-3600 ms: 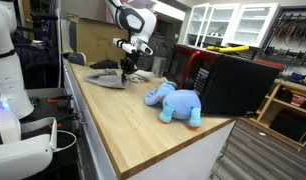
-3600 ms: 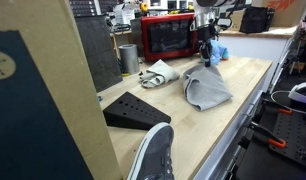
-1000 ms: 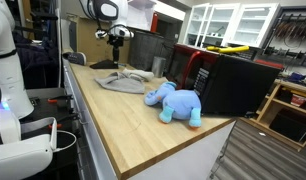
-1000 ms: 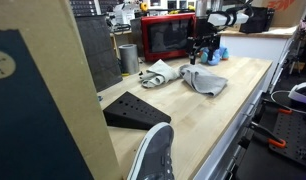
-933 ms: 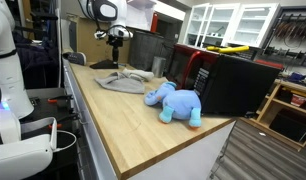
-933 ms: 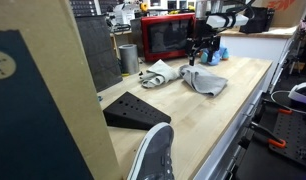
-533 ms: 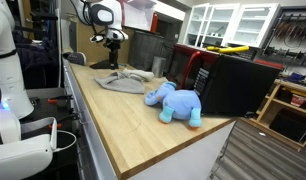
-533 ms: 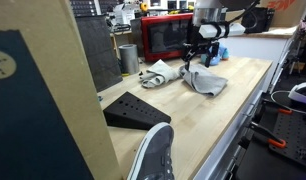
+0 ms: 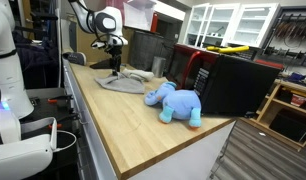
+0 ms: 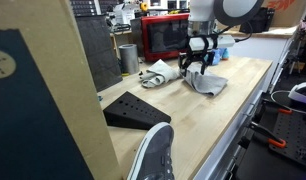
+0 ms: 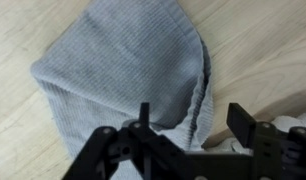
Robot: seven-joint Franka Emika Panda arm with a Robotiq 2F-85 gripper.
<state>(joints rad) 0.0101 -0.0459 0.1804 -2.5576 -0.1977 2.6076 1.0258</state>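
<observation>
The white robot arm (image 9: 97, 18) reaches down over a light wooden counter (image 9: 123, 130), with its jaws directly above a grey knitted cloth (image 11: 123, 70). The cloth is folded and lies flat on the counter. In the wrist view it fills the picture from the centre out toward 10 o'clock, and its folded edge runs down toward 6 o'clock. The jaws come in from 6 o'clock and stand apart. Their 2 black fingers (image 11: 143, 128) have a wide gap between them, with nothing in it except the cloth below. Whether the tips touch the fabric cannot be told.

Both exterior views show the grey knitted cloth (image 10: 206, 82) (image 9: 118, 83) lying near the counter's far end. In an exterior view a crumpled white cloth (image 10: 158, 72) lies just beside it at 9 o'clock, with a red microwave oven (image 10: 165, 37) behind it at 12 o'clock and a grey metal cup (image 10: 128, 57) further toward 9 o'clock. A black wedge-shaped block (image 10: 133, 108) sits well apart at 7 o'clock. In an exterior view a blue plush elephant (image 9: 175, 103) lies near the cloth, at 4 o'clock from it.
</observation>
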